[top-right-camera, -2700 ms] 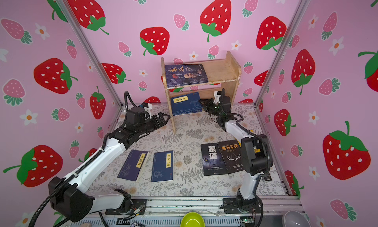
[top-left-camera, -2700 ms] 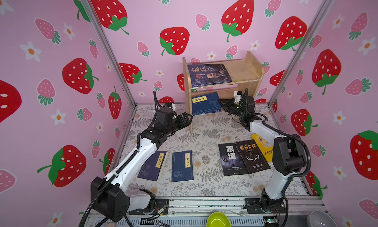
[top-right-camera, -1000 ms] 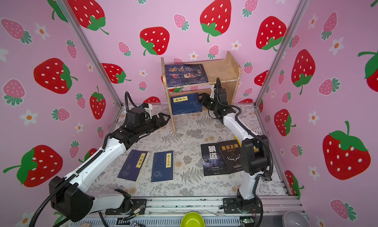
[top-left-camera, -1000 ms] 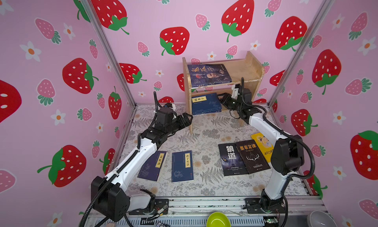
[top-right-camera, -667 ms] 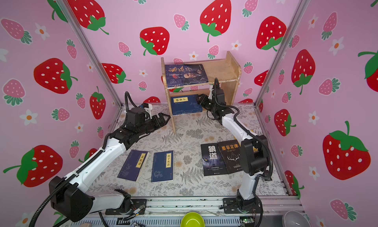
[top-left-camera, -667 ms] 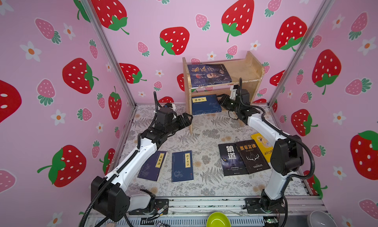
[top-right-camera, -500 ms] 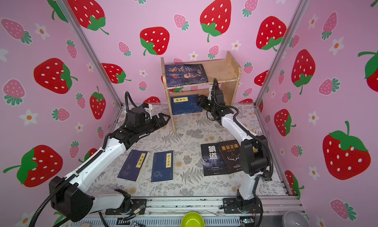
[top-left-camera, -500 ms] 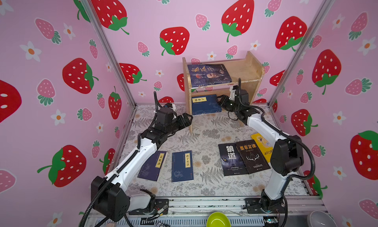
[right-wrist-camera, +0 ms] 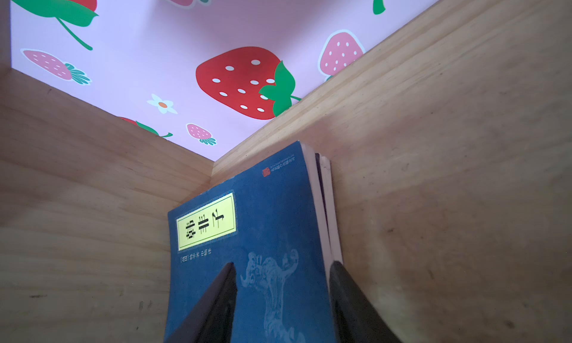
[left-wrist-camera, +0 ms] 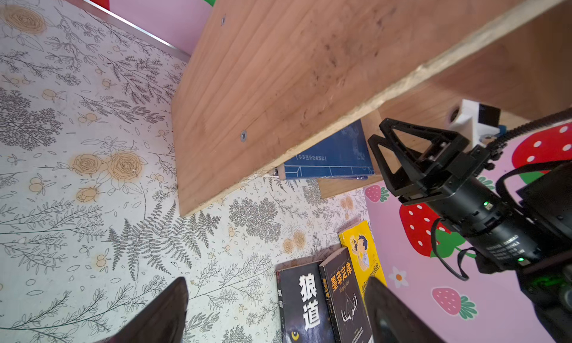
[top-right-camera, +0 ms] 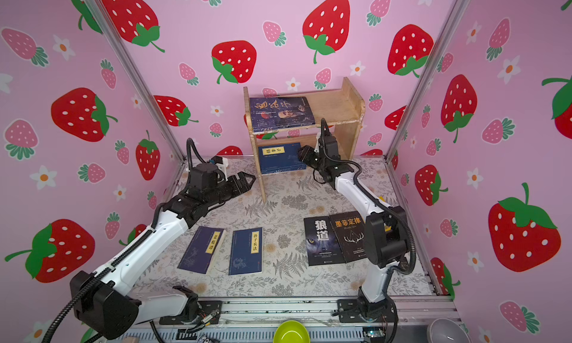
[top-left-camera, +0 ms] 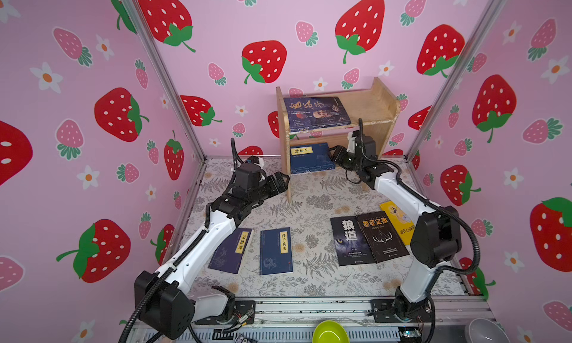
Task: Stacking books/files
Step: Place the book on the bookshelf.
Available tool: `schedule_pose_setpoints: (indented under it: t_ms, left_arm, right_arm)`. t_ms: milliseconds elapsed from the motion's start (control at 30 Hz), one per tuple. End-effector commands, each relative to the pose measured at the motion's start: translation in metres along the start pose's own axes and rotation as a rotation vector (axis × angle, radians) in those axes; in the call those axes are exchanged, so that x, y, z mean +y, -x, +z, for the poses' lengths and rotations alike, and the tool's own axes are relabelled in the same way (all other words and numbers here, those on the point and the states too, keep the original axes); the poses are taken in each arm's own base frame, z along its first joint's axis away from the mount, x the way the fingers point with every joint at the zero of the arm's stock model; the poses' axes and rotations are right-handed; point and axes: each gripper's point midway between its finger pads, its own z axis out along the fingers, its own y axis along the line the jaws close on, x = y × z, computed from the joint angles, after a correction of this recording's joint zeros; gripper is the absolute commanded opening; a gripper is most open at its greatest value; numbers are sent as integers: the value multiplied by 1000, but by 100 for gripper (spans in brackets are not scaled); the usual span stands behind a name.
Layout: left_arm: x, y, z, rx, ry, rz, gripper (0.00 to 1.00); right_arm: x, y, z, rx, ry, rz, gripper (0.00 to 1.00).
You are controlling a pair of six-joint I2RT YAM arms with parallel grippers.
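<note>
my right gripper [right-wrist-camera: 283, 265] half-closed, clamped on navy book stack [top-left-camera: 309, 162] in lower bay of shelf [top-left-camera: 368, 106], upper centre of frame | my left gripper [top-left-camera: 283, 179] wide open, empty, just left of shelf

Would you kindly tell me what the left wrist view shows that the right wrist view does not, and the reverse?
Only left wrist: the mat, two black books and a yellow book lying on it, the shelf from its outer side, the right pincer seen from outside, and the open left pincer.
Only right wrist: the yellow label on the navy book, a second book stacked with it, and the right fingertips straddling both.
Shared: the navy book in the shelf's lower bay, the wood, and the strawberry wall.
</note>
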Motion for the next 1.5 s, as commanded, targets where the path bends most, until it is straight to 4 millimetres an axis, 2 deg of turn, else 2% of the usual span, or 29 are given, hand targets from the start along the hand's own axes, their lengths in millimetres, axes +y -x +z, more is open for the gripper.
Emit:
schedule_pose_setpoints:
  t_ms: [0, 233, 333, 467, 533, 600, 767, 1033, 1467]
  left_arm:
    - [7, 4, -10, -34, 36, -3, 90]
    - [11, 4, -18, -48, 54, -4, 90]
    - [12, 3, -19, -49, 59, -4, 90]
    - [14, 2, -22, -52, 68, -3, 90]
    - [17, 1, -22, -50, 77, -1, 90]
    - [18, 0, -23, -51, 79, -3, 90]
    - [19, -1, -24, -50, 79, -6, 91]
    - [19, -2, -25, -50, 80, -6, 91]
    - [20, -2, -24, -49, 81, -10, 90]
  right_arm:
    - [13, -5, -6, 11, 28, -18, 51]
    - [20, -13, -7, 30, 44, -16, 51]
    - [22, -8, -12, 11, 36, -31, 51]
    - [23, 8, -26, -51, -6, -85, 58]
    - [21, 14, -31, -77, -32, -105, 67]
    - [17, 16, -33, -87, -56, -115, 73]
    - [8, 7, -24, -56, -70, -107, 76]
    - [5, -4, -12, -16, -44, -96, 74]
    - [7, -19, -6, 23, -8, -56, 69]
